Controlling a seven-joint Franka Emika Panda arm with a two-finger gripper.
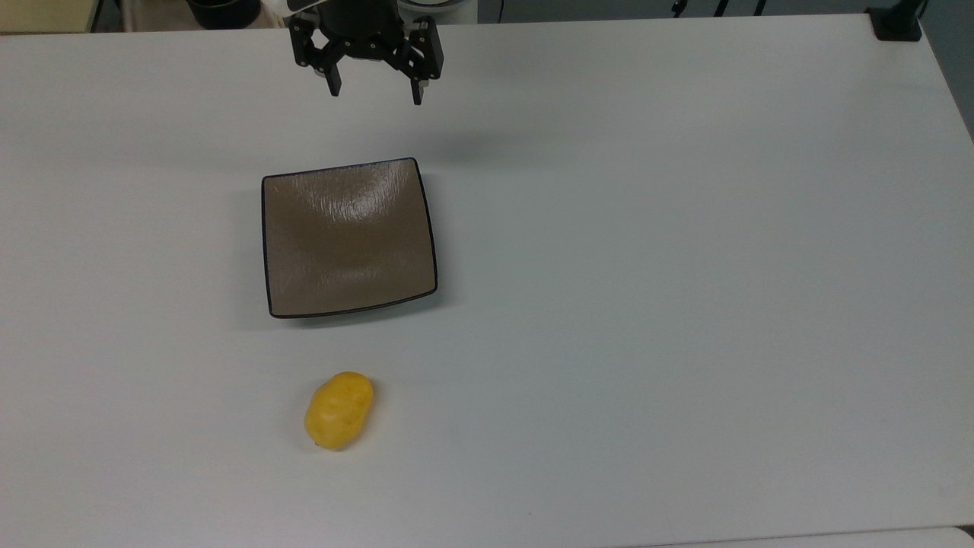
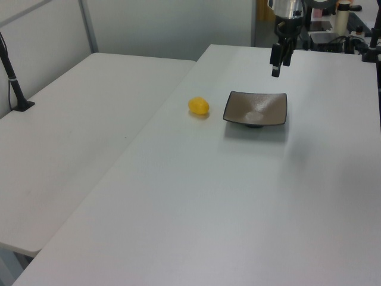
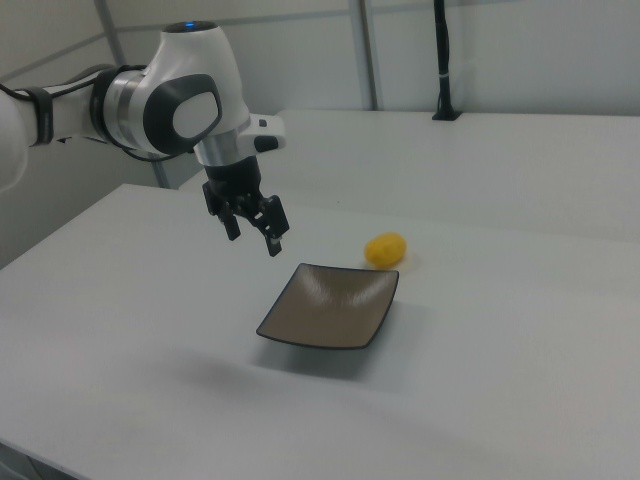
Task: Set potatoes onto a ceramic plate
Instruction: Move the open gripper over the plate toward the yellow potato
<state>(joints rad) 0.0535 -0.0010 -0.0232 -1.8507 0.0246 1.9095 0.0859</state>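
A single yellow oval potato (image 1: 339,410) lies on the white table, below the plate in the top view; it also shows as a potato (image 2: 199,106) in the left view and a potato (image 3: 386,249) in the right view. The square brown ceramic plate (image 1: 349,237) (image 2: 256,108) (image 3: 331,304) lies bare near the table's middle. My gripper (image 1: 375,93) (image 2: 277,64) (image 3: 255,235) hangs open in the air above the table, beyond the plate's far edge in the top view, with nothing between its fingers.
The white table (image 1: 685,266) stretches wide to the top view's right. A second white table (image 2: 77,119) adjoins at the left view's left. A black clamp post (image 1: 896,23) stands at the top view's upper right corner.
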